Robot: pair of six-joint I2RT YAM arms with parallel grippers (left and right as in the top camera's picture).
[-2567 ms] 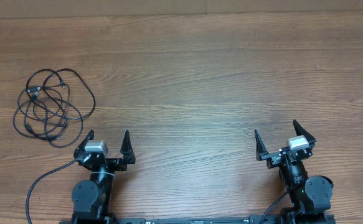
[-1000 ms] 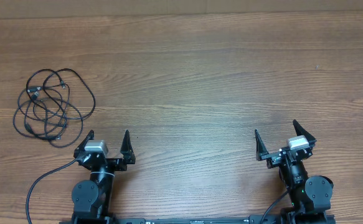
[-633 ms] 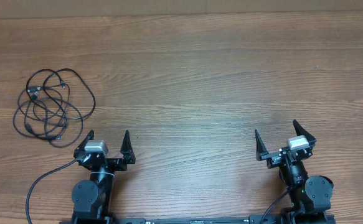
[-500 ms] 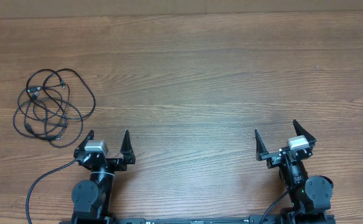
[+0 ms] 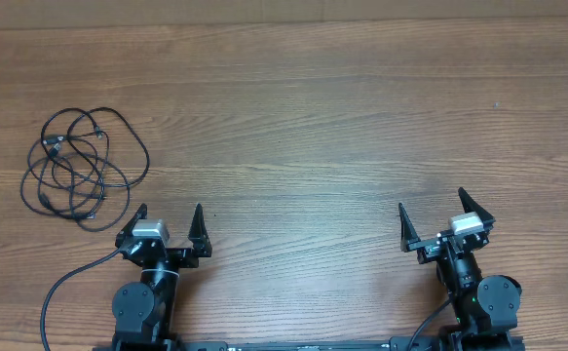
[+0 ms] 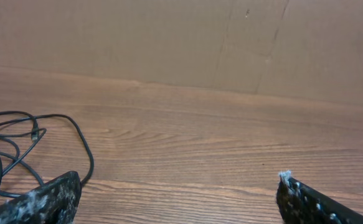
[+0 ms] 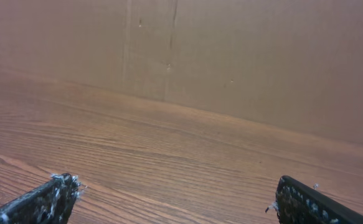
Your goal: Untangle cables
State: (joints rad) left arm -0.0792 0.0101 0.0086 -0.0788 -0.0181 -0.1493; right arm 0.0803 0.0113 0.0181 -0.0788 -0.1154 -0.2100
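Observation:
The cables lie as a loose tangle of thin black loops with small plug tips on the wooden table at the far left. Part of the tangle shows at the left edge of the left wrist view. My left gripper is open and empty, just right of and nearer than the tangle; its fingertips show wide apart in the left wrist view. My right gripper is open and empty at the front right, far from the cables. Its own view shows bare wood.
A thicker black cord runs from the left gripper's wrist toward the front edge. A cardboard wall stands along the table's far edge, also in the right wrist view.

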